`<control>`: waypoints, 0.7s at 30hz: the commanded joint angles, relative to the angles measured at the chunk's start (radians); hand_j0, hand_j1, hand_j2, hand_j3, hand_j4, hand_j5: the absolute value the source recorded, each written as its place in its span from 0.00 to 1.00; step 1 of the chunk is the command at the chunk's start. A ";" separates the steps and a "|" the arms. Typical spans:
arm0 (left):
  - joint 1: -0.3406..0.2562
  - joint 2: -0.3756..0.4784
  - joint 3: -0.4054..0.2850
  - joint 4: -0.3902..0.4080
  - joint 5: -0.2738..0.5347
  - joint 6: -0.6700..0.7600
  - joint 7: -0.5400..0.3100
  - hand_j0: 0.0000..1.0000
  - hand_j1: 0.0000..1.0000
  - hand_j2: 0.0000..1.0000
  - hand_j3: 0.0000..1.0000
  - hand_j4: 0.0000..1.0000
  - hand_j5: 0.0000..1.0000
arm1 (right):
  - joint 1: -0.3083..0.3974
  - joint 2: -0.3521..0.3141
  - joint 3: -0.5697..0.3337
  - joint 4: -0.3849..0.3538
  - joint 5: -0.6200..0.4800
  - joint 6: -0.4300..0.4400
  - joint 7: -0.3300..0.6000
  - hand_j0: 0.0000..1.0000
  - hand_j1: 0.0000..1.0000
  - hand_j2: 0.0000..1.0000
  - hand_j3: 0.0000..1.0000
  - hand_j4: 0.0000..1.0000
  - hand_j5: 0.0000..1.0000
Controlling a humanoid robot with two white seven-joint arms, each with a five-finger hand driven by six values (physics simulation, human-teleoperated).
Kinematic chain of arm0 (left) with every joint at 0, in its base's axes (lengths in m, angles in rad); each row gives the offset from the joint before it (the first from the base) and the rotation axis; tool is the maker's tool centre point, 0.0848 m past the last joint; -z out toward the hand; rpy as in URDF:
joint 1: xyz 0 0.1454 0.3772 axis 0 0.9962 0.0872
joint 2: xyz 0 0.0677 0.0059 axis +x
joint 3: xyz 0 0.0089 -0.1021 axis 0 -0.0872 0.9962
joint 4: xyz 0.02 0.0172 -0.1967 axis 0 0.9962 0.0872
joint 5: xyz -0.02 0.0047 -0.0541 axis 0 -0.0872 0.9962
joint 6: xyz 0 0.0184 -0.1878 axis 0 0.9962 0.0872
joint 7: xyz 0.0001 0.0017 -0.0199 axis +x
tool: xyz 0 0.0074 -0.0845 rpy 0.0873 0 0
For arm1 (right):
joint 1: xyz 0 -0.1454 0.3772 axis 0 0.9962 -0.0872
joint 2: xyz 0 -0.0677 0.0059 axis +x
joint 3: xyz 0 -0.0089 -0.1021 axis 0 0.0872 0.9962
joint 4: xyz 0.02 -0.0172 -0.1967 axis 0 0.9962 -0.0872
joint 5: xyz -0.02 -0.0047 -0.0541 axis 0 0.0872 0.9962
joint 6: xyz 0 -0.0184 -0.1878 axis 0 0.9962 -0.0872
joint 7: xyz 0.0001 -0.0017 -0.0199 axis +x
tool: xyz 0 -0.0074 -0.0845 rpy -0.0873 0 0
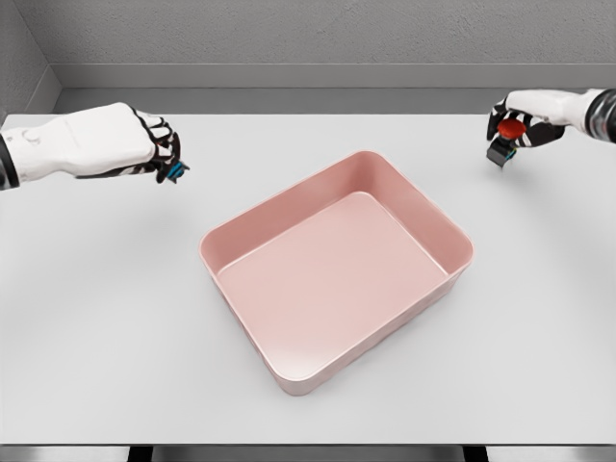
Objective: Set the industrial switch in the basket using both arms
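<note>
A pink rectangular basket [452,231] sits open and empty in the middle of the white table. At the far right my right hand [515,133] is curled around an industrial switch [506,135] with a red button top and a dark grey body, held just above the table. On the left my left hand [162,154] is curled around a small dark object with a blue part [174,172], mostly hidden by the fingers. Both hands are well apart from the basket, one on each side.
The white table [115,318] stretches wide around the basket, with bare surface in front and to both sides. A grey wall runs along the table's far edge.
</note>
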 commanded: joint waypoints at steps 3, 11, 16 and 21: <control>0.014 0.000 0.015 -0.064 0.012 0.003 0.002 0.29 0.29 0.29 0.29 0.29 0.29 | 0.009 -0.058 -0.028 -0.117 0.000 -0.002 0.000 0.46 0.46 0.46 0.46 0.46 0.46; 0.043 -0.052 0.036 -0.162 0.018 0.003 0.002 0.29 0.29 0.29 0.29 0.29 0.29 | 0.094 -0.149 -0.138 -0.332 0.000 -0.003 0.000 0.46 0.46 0.46 0.46 0.46 0.46; 0.040 -0.123 0.032 -0.173 0.023 0.003 0.004 0.29 0.29 0.29 0.29 0.29 0.29 | 0.132 -0.185 -0.204 -0.424 -0.002 -0.005 0.000 0.46 0.46 0.46 0.46 0.46 0.46; 0.037 -0.186 -0.007 -0.176 0.024 0.003 0.004 0.29 0.29 0.29 0.29 0.29 0.29 | 0.156 -0.212 -0.227 -0.496 -0.002 -0.009 0.000 0.46 0.46 0.46 0.46 0.46 0.46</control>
